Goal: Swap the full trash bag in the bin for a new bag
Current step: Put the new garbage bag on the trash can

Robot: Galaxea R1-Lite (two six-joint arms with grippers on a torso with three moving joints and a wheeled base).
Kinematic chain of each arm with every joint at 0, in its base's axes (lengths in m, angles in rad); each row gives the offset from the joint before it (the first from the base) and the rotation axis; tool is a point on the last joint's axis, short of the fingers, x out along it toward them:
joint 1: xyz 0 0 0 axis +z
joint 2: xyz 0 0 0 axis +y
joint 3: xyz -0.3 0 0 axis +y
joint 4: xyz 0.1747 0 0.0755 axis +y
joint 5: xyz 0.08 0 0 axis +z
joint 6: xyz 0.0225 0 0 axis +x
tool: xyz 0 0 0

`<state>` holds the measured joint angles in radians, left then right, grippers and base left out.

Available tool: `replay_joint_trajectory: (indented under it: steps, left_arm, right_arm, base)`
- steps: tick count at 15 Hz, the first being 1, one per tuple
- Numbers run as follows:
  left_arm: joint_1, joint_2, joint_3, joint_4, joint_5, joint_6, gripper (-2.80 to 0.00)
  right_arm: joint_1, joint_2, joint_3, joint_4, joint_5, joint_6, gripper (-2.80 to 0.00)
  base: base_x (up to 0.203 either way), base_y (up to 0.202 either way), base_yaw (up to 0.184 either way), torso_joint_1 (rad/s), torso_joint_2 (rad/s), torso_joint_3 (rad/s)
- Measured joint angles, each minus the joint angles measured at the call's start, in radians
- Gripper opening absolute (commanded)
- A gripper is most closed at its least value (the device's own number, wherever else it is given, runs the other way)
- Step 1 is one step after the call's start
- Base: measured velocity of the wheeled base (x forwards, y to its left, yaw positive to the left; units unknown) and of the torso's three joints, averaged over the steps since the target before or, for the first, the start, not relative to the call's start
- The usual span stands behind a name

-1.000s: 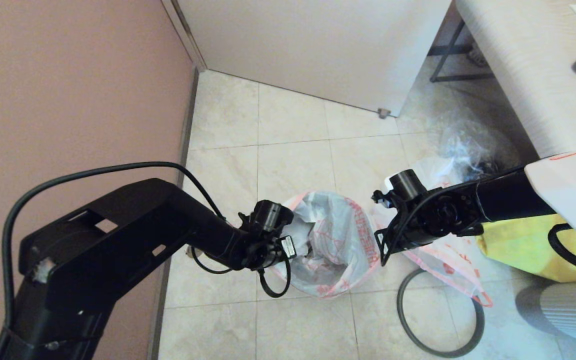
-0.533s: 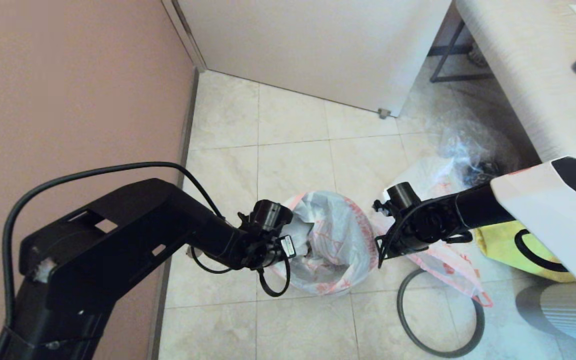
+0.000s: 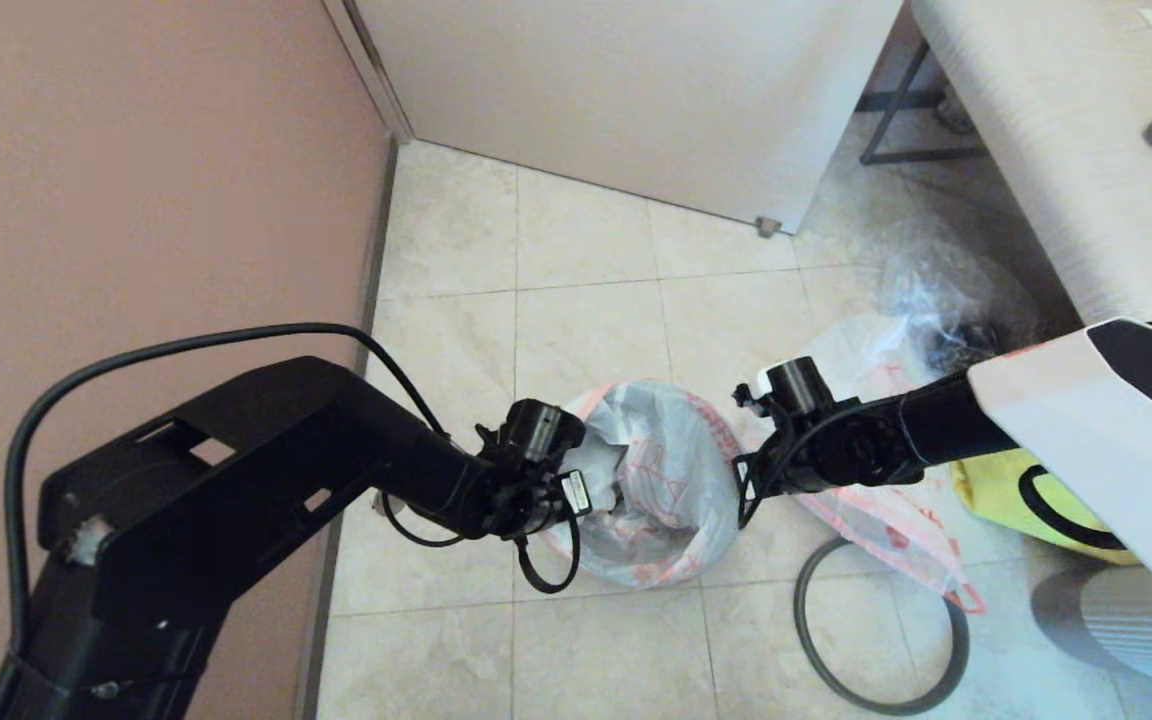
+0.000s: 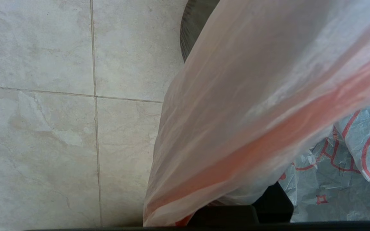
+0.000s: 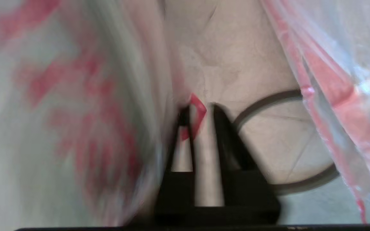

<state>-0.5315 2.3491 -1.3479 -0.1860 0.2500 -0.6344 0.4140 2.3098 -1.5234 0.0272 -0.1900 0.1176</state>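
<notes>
Pinching the pink-banded rim of the new bag [image 4: 252, 106], the left gripper [image 3: 561, 505] holds it over the bin [image 4: 194, 29]. Across that rim, the right gripper [image 5: 198, 110] has its fingers slightly parted around a red edge. Beside it, the full trash bag [image 3: 886, 520] lies on the floor with the grey hoop [image 3: 876, 640].

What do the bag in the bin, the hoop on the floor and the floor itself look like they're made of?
The bag looks like thin translucent plastic film: it crinkles, shows red print and a pink rim band. The hoop seems dark grey plastic, thin and matte, though rubber can't be ruled out. The floor looks like glossy beige stone-look tile with grout lines.
</notes>
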Motion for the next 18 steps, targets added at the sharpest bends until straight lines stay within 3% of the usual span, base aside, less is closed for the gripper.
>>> replay_joint_trajectory:
  steps: [3,6,10,18]
  left_arm:
    - [-0.003,0.0,0.0,0.0,0.001,-0.003,-2.8]
    - [-0.006,-0.001,0.001,0.0,0.003,-0.003,-2.8]
    - [-0.008,-0.002,0.001,0.0,0.005,-0.002,-2.8]
    - [-0.007,0.0,0.002,-0.002,0.004,-0.001,-2.8]
  right_arm:
    - [0.001,-0.064,0.067,0.035,0.0,-0.009,0.0]
    - [0.0,-0.157,0.14,0.119,0.0,0.057,0.0]
    - [0.026,-0.251,0.178,0.133,0.008,0.113,0.0]
    - [0.118,-0.139,-0.006,0.137,0.003,0.1,0.0]
  base:
    - [0.0,0.0,0.0,0.0,0.0,0.0]
    - [0.0,0.0,0.0,0.0,0.0,0.0]
    - [0.0,0.0,0.0,0.0,0.0,0.0]
    - [0.0,0.0,0.0,0.0,0.0,0.0]
